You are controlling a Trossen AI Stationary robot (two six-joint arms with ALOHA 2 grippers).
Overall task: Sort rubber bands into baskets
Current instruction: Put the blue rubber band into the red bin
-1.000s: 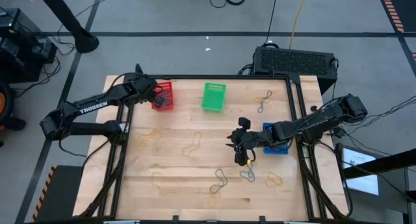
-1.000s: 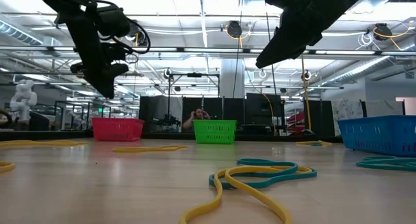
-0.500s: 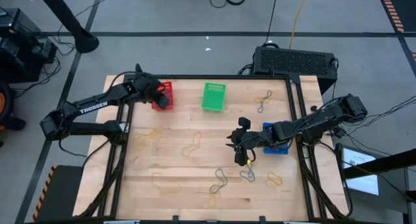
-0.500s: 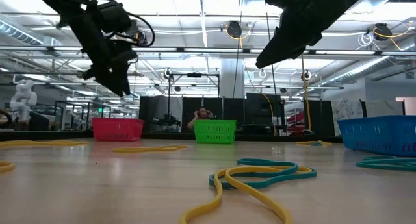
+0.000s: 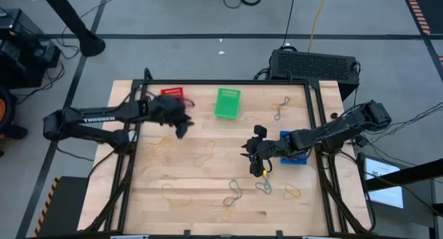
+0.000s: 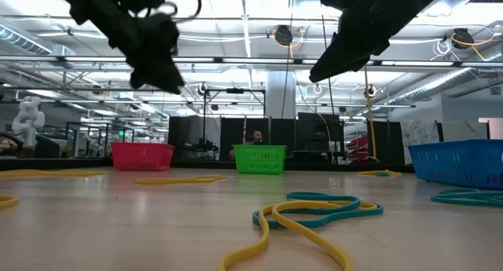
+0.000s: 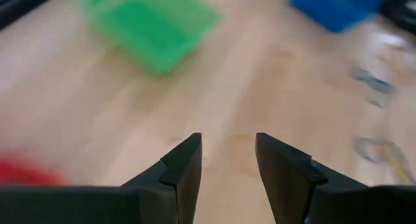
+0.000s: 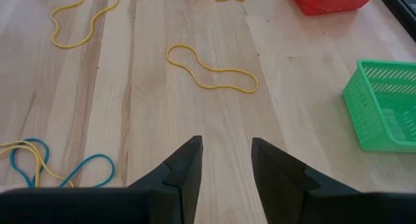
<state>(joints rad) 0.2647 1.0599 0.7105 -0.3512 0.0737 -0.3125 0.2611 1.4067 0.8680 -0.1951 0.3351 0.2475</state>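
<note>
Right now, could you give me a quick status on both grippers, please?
Left gripper open, empty, beside red basket. Right gripper open, empty, over yellow and blue rubber bands. Nothing in the way.

Blurred, seemingly red basket (image 7: 26, 172), edge-cropped.

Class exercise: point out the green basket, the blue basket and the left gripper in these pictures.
green basket (image 5: 227, 103), high view, on its lattice floor.
blue basket (image 6: 460, 162), low view, on its side wall.
left gripper (image 7: 227, 160), left wrist view, midway between its open fingertips.
</note>
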